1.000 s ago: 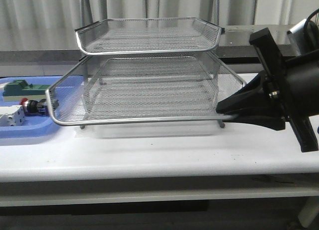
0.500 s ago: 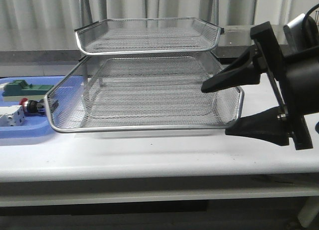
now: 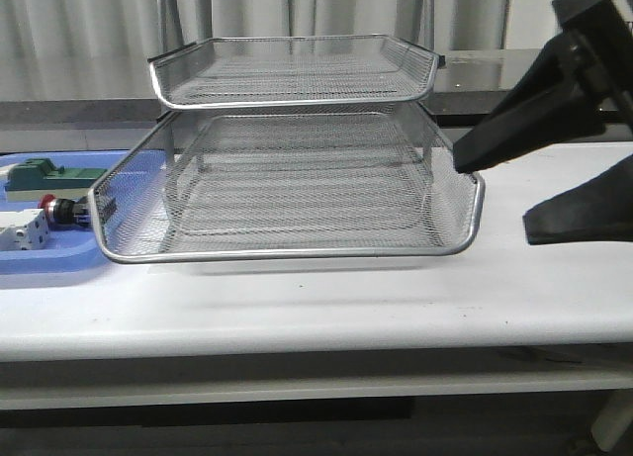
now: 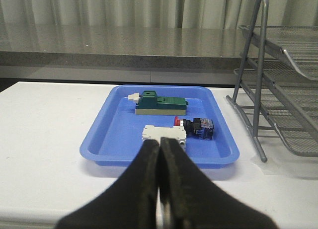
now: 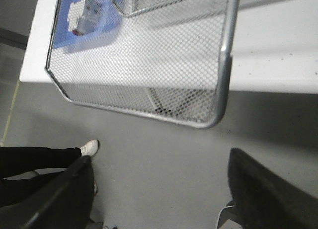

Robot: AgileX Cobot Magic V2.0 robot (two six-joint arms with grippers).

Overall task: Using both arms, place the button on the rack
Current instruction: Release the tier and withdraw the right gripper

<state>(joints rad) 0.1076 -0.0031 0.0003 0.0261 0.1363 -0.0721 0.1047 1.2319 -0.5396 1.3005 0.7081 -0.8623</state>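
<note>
The right gripper (image 3: 504, 194) has let go of the rack (image 3: 297, 240) in the last second and pulled back with its jaws spread wide — so the pulling-out bit looks done. The button (image 4: 195, 127) is still lying in the blue tray (image 4: 102, 139) beside the white block (image 4: 164, 133), and the left gripper (image 4: 160, 154) — jaws pressed together, empty — sits just short of the tray.

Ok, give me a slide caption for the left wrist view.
Left gripper, fingers shut, facing the blue tray holding the button, green block and white block; rack alongside.
</note>
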